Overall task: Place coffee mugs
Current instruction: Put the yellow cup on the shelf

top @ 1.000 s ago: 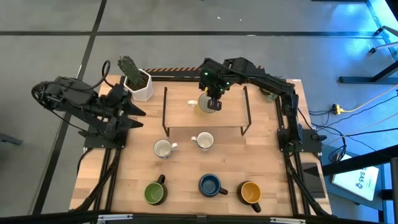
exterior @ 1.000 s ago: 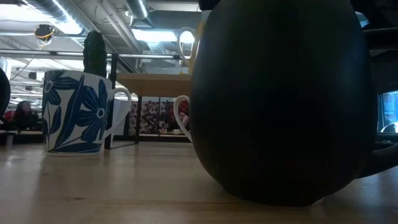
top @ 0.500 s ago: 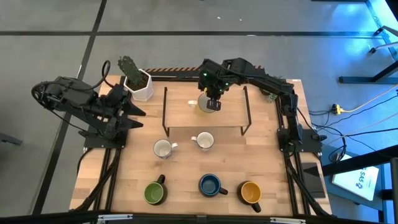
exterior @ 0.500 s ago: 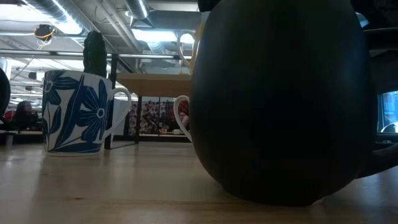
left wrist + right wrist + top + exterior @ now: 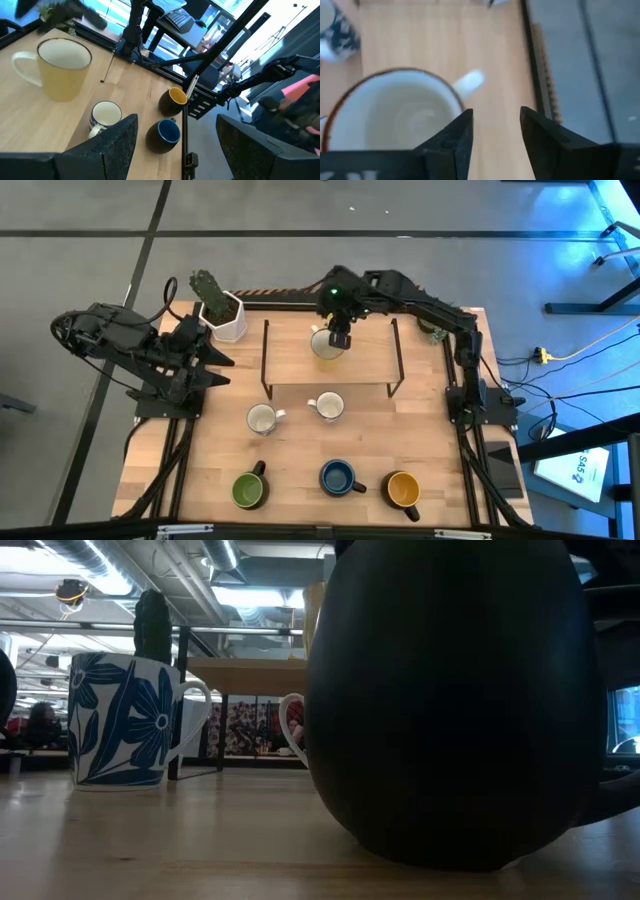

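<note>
Right tool (image 5: pixel 338 338) lifted; six mugs (image 5: pixel 326 344).

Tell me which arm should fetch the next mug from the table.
Probably the right. Its tool is open just above the cream mug on the shelf, near the two white mugs below. The left tool waits, open, at the table's left edge.

No text, label or number on the table is legible in any view.
</note>
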`<state>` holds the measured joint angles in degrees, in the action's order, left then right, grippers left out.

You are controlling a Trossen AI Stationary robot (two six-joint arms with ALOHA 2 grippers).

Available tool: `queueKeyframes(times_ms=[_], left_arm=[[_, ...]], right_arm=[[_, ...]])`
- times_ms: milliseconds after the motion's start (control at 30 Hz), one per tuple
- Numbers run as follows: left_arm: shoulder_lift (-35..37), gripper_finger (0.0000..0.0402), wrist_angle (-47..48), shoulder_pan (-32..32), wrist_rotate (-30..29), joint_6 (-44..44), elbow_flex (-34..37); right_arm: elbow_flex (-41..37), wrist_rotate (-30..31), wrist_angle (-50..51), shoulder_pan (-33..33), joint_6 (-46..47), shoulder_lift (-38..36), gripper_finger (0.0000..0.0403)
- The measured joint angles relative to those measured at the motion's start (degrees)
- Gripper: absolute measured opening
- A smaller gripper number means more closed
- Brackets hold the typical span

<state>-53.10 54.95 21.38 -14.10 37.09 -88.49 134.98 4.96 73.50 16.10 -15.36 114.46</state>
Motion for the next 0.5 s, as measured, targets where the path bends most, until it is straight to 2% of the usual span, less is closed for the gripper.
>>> queueKeyframes(times_ms=[100,300,433,500], left_arm=[[0.56,0.0263,0.03,0.0,0.01,-0.22,0.02],[1.11,0.0263,0.01,0.01,-0.26,-0.25,0.02],[1.33,0.0263,0.02,-0.01,-1.91,-0.29,0.02],[1.47,0.0263,0.02,-0.01,-2.0,-0.31,0.02]], right_arm=[[0.2,-0.05,1.77,-0.66,0.64,-2.77,0.0133],[-0.15,6.04,17.25,-6.07,4.15,-4.07,0.0102],[-3.14,7.66,16.02,-9.88,6.62,-4.72,0.0083],[-4.68,10.35,16.41,-11.26,9.29,-4.75,0.0067]])
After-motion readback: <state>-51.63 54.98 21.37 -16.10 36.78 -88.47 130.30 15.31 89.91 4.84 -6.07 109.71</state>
